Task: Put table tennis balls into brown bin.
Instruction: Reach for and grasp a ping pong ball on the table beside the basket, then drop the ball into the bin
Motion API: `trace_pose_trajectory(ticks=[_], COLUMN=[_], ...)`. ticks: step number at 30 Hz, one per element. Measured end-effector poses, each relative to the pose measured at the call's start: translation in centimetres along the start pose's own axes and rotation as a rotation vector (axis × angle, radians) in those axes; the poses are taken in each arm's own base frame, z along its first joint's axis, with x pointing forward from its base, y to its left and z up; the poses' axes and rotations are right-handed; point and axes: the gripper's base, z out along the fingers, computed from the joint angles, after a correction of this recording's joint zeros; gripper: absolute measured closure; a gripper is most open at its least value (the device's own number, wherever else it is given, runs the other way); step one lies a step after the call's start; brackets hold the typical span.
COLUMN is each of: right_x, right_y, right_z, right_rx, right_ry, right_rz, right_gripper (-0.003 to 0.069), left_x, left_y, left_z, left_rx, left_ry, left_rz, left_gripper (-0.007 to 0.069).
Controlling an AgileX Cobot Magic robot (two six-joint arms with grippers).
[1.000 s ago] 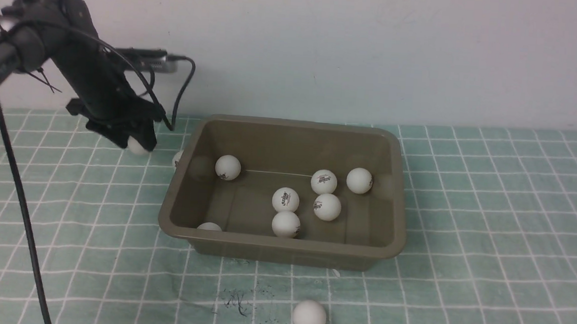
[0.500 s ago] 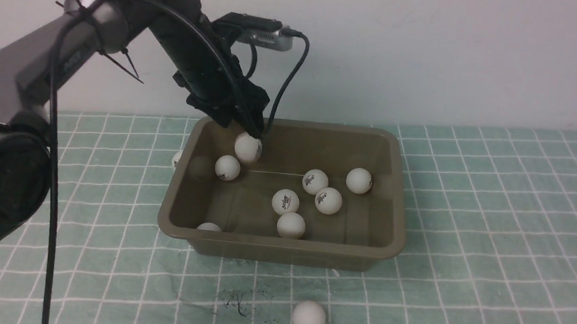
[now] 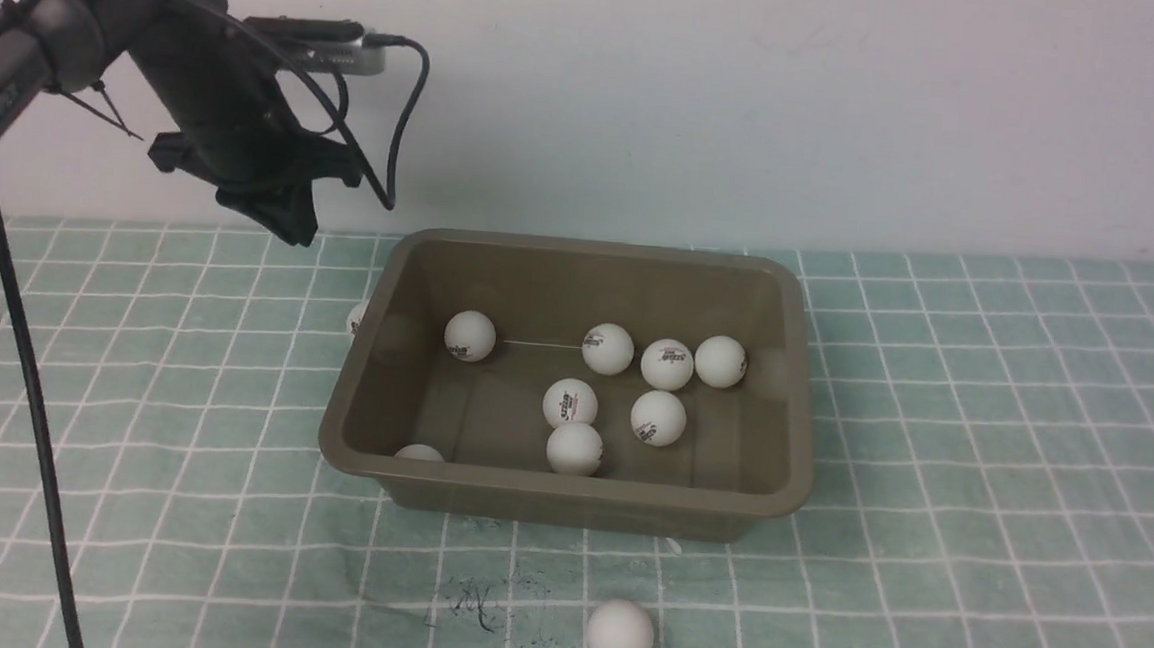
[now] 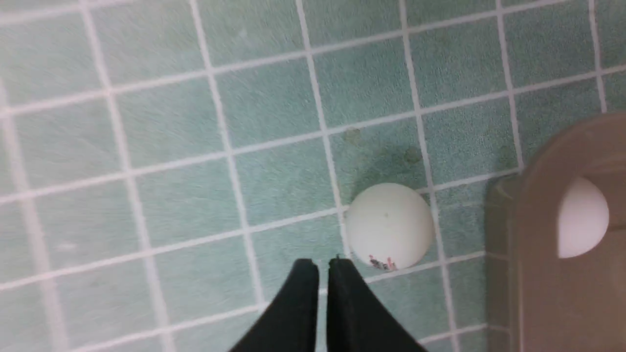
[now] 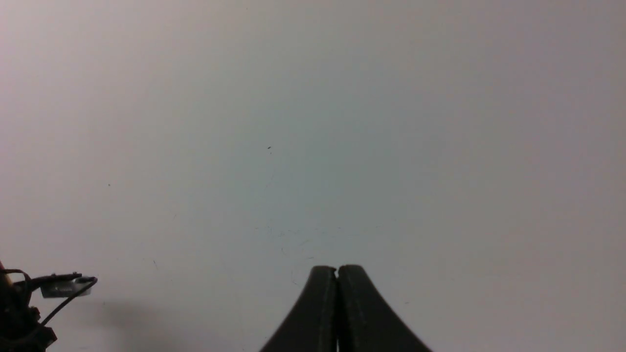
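Two strays to fetch
Near ball lies on the bench; the bin holds eight; a second ball sits beside its left wall (likely next), so the closed, empty left hand must open and drop.

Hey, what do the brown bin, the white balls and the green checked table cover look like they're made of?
The table tennis balls seem thin plastic, matte white, some with small printed logos. The brown bin looks like moulded plastic, glossy: its inner walls mirror them. The table cover is probably smooth vinyl, slightly shiny, creased near the front.
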Motion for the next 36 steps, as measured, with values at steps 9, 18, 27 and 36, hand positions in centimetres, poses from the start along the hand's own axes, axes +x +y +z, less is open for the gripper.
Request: trace_pose_trajectory(ticks=[9, 18, 27, 36], right_x=[0.0, 0.0, 0.0, 0.0], right_y=[0.0, 0.0, 0.0, 0.0], right_z=[0.0, 0.0, 0.0, 0.0], right_rx=[0.000, 0.000, 0.001, 0.001], right_ry=[0.000, 0.002, 0.003, 0.003], right_rz=[0.000, -0.018, -0.018, -0.018], right_gripper=[0.0673, 0.0673, 0.0673, 0.0673], left_x=[0.7, 0.8, -1.0, 0.7], left_y=[-0.9, -0.7, -5.8, -16.0], left_z=[6.3, 6.9, -4.8, -2.2], left_rx=[0.100, -0.012, 0.082, 0.149], left_ry=[0.103, 0.130, -0.133, -0.066], left_rz=[0.023, 0.056, 0.098, 0.336], left_gripper=[0.0193, 0.0291, 0.0279, 0.0245])
